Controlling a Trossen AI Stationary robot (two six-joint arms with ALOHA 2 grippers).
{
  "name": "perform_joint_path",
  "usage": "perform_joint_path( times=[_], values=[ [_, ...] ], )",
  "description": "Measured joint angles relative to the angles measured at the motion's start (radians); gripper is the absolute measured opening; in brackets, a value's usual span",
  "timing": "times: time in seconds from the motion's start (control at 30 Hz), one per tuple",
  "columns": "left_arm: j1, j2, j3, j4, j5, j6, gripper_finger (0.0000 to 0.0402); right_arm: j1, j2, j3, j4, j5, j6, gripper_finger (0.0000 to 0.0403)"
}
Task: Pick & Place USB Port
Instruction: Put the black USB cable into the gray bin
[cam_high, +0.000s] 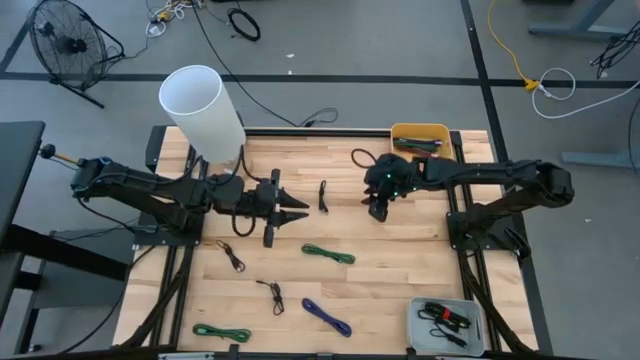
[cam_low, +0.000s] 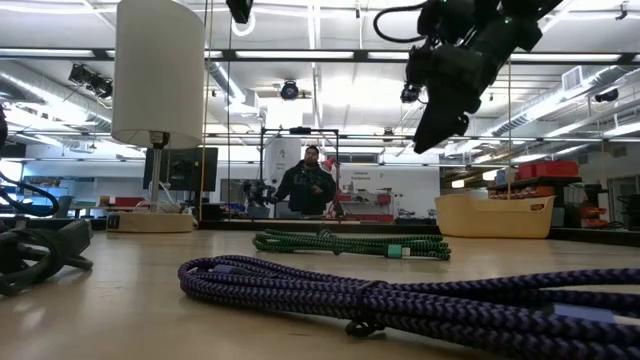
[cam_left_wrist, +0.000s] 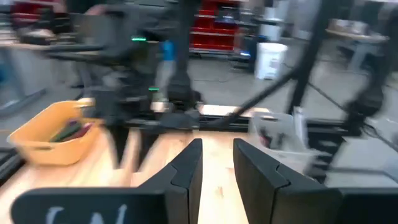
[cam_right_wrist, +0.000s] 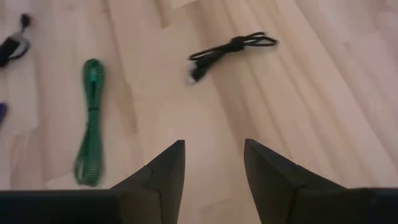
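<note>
Black USB cable (cam_high: 322, 195) lies lengthwise across the bench just beside the empty, parted right hand (cam_high: 378, 211), nearer it than the left hand (cam_high: 296, 210).

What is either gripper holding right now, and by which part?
Nothing. The right gripper is open and empty above the table, a black cable lying ahead of it. The left gripper is open and empty too.

Left pincer (cam_left_wrist: 216, 167) fingers parted over bare wood table (cam_left_wrist: 216, 149), yellow bin (cam_left_wrist: 53, 130) and blurred other arm (cam_left_wrist: 149, 99) beyond
</note>
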Motion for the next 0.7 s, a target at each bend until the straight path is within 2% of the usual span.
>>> perform_joint_path(
  times=[0.17, 0.23, 0.4, 0.7],
  values=[
    [0.018, 0.013, -0.001, -0.137, -0.393, -0.176, 0.0094, 0.029, 0.0, 0.0, 0.008, 0.0, 0.042, 0.0164],
    [0.05, 0.033, 0.0, -0.157, -0.434, -0.261, 0.0094, 0.036, 0.0, 0.0, 0.01, 0.001, 0.042, 0.0164],
    [0.141, 0.125, 0.0, -0.205, -0.375, -0.398, 0.0094, 0.037, 0.0, 0.0, 0.025, 0.001, 0.042, 0.0164],
    [0.319, 0.375, -0.001, -0.193, -0.079, -0.656, 0.0094, 0.037, 0.0, 0.0, 0.042, 0.001, 0.042, 0.0164]
  ],
)
